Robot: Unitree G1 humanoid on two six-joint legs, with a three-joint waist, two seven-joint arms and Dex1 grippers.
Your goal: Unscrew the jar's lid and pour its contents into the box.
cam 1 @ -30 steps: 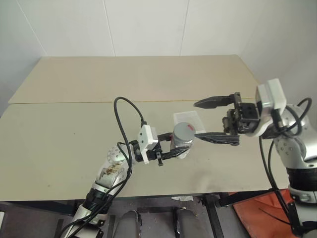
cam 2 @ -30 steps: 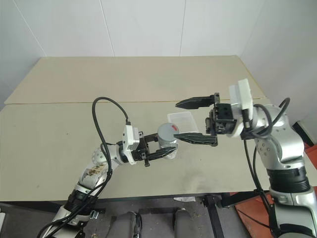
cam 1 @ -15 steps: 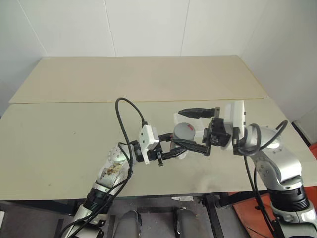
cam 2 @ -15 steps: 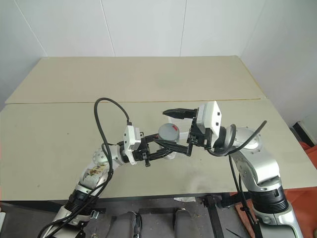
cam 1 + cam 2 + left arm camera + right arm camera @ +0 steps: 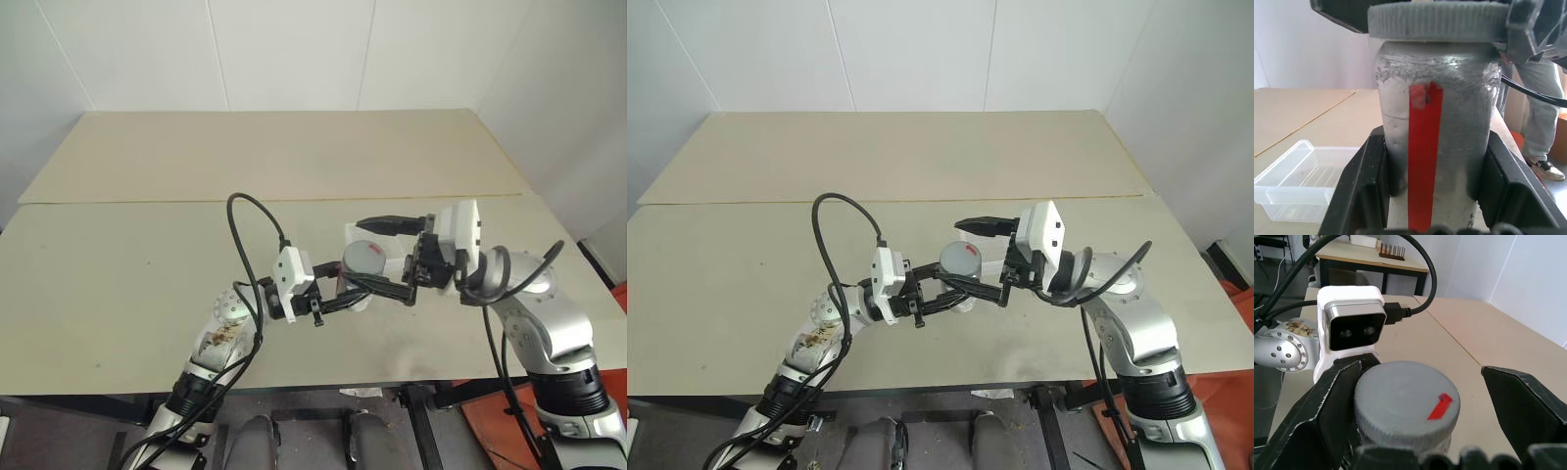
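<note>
My left gripper (image 5: 353, 292) is shut on the jar (image 5: 1435, 142), holding it upright above the table near the front edge. The jar is greyish, with a red strip down its side. Its grey ribbed lid (image 5: 1405, 404), marked with a small red sticker, is on the jar. My right gripper (image 5: 358, 253) is open and reaches in from the right, one finger on each side of the lid. One finger (image 5: 1327, 401) is close to the rim; the other finger (image 5: 1523, 396) stands well clear. The box (image 5: 1298, 176), a shallow translucent tray, lies on the table just behind the jar.
The beige table (image 5: 147, 255) has a seam running across its middle, with open surface to the left and behind. A black cable (image 5: 250, 235) loops up from my left wrist. A person (image 5: 1542, 98) stands beyond the table's edge.
My right gripper has swung in from the right and dropped a little, so its open fingers now straddle the lid. The left gripper and the jar have stayed put.
</note>
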